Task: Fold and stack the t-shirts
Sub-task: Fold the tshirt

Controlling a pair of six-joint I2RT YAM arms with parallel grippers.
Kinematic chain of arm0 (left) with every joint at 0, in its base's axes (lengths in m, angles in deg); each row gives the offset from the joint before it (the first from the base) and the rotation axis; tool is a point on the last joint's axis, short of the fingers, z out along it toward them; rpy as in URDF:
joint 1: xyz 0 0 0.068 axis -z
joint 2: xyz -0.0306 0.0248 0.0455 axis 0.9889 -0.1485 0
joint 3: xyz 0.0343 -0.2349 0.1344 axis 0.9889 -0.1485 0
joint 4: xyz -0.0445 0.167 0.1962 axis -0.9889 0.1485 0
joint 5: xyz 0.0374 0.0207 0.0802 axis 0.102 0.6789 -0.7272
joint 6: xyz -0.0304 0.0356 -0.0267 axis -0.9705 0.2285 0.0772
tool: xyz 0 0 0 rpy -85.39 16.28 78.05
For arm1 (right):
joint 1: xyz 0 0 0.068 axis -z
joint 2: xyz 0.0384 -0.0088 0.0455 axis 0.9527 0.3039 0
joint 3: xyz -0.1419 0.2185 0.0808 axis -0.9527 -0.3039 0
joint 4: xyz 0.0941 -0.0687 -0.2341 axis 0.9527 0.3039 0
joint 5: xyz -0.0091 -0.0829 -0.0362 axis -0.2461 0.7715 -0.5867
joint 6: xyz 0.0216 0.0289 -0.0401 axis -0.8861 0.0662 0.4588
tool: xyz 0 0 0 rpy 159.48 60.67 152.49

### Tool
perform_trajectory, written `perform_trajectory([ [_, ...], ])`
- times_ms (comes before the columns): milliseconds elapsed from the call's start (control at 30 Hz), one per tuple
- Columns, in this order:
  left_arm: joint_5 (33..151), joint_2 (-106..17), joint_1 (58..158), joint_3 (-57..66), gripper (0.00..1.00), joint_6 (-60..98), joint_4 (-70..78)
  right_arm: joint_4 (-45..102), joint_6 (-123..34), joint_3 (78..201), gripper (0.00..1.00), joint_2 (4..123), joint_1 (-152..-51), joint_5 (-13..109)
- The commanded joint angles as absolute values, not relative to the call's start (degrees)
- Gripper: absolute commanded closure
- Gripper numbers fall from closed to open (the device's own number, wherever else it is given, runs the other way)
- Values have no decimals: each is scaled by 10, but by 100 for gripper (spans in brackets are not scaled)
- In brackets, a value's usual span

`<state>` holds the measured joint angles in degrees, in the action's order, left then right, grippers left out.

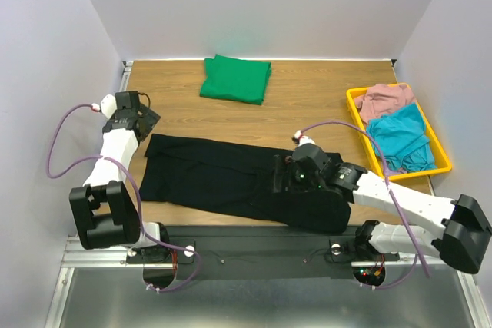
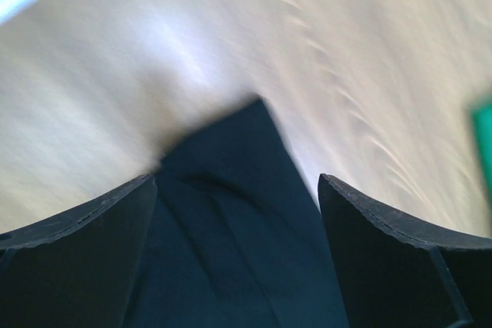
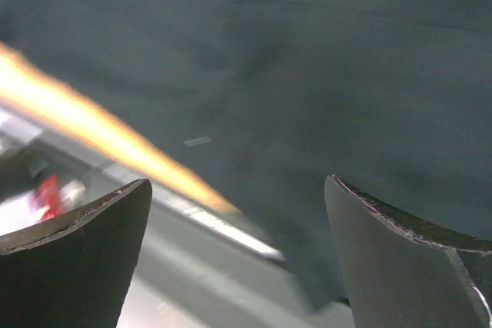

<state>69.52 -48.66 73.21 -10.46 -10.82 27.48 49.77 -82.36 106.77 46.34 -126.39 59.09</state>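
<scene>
I am folding the black t-shirt [image 1: 223, 178]; left gripper [image 2: 237, 182] and right gripper [image 3: 237, 182], spread over its ends, must pinch next.

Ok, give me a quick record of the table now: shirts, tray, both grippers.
black shirt: spread lengthwise along the near side
green shirt: folded, far side of table
tray: yellow, right side, holds pink cloth, teal cloth
left gripper: open, over black shirt's left end
right gripper: open, over black shirt's right part
stack: not yet made, shirts apart
</scene>
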Motion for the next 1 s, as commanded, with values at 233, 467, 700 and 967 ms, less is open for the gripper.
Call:
perform_trajectory([
  [233, 777, -565, 916, -87, 2, -77, 210, 521, -821, 1017, 0, 545, -1087, 599],
  [467, 770, -619, 928, -125, 2, -77, 193, 496, -757, 1081, 0, 665, -1009, 591],
  [700, 750, -584, 951, -200, 2, -106, 205, 485, -650, 1234, 0, 866, -921, 558],
  [967, 810, -495, 1018, -339, 2, -159, 173, 491, -475, 1467, 0, 1068, -837, 434],
])
